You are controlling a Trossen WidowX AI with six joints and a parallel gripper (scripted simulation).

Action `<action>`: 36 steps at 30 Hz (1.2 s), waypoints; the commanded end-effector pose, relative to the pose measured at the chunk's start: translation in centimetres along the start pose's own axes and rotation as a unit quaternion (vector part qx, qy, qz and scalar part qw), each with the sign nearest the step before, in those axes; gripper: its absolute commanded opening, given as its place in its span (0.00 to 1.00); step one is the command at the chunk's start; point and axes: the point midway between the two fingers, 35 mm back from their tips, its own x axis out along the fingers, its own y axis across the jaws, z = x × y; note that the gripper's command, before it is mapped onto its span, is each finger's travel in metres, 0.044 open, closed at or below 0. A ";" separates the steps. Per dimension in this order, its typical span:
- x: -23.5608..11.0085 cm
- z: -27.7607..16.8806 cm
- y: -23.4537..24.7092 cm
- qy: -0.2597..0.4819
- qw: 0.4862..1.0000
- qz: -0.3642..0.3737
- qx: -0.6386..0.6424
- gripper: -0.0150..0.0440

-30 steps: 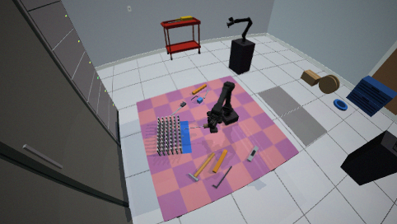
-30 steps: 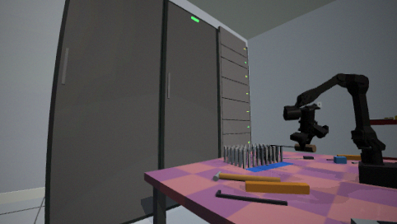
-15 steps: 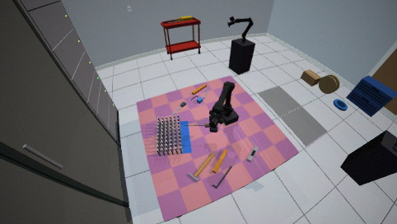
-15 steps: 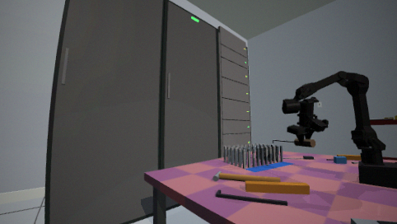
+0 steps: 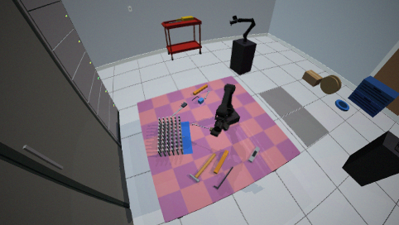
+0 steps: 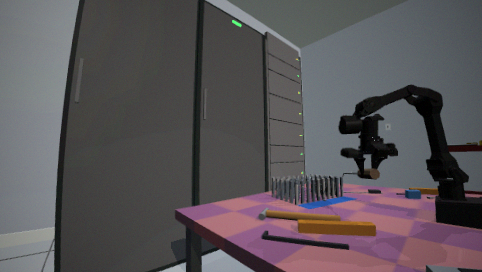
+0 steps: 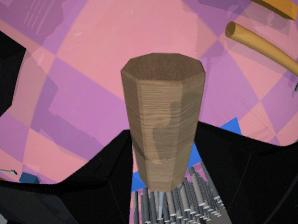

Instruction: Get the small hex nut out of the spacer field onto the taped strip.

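My gripper [image 5: 215, 131] [image 6: 369, 170] [image 7: 162, 132] is shut on the brown wooden handle [image 6: 370, 174] [image 7: 162, 116] of a hook tool. It holds the tool up off the checkered table. The tool's thin metal shaft [image 5: 200, 126] [image 6: 350, 174] points toward the field of standing metal spacers [image 5: 170, 136] [image 6: 307, 187] [image 7: 176, 205]. The blue taped strip [image 5: 187, 138] [image 6: 325, 202] lies along the field's side that faces the arm. The gripper hangs a little beyond the strip, on the arm's side, higher than the spacer tops. I cannot see the hex nut in any view.
A hammer [image 5: 204, 167] [image 6: 300, 215], an orange bar [image 5: 221, 161] [image 6: 336, 227], a black L-key [image 5: 223, 178] [image 6: 305, 241] and a grey piece [image 5: 254, 154] lie near the front of the table. An orange stick [image 5: 200, 89], a blue cube [image 5: 201, 100] [image 6: 412, 193] and a small tool [image 5: 180, 107] lie at the back.
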 end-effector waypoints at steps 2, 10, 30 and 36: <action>-0.6 1.6 -1.0 -0.022 0.998 -0.004 0.065 0.25; -1.4 4.3 -2.3 -0.058 0.983 0.001 0.176 0.25; -3.7 11.8 -4.6 -0.132 0.890 0.060 0.433 0.25; -4.4 14.1 -4.9 -0.145 0.847 0.090 0.503 0.25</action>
